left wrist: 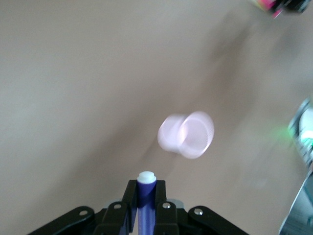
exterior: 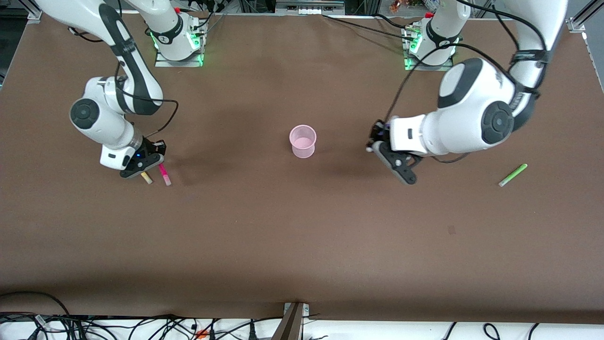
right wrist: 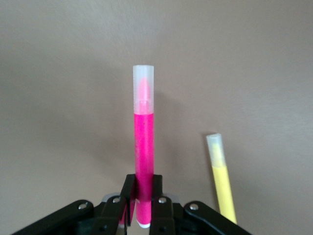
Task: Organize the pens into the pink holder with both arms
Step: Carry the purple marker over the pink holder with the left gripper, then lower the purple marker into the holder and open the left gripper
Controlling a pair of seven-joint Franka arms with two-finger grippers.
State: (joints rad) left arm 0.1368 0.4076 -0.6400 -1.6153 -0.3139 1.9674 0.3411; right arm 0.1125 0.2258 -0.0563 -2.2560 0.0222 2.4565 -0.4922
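1. Two grippers hold pens: the right gripper is clamped on the magenta pen at the right arm's end of the table — the yellow pen lies just beside it.
2. The left gripper pinches the purple pen, near the pink holder.
3. The green pen lies toward the left arm's end — well apart from the holder.

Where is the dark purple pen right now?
The dark purple pen is clamped in the left gripper, which is over the table between the pink holder and the lime green pen.
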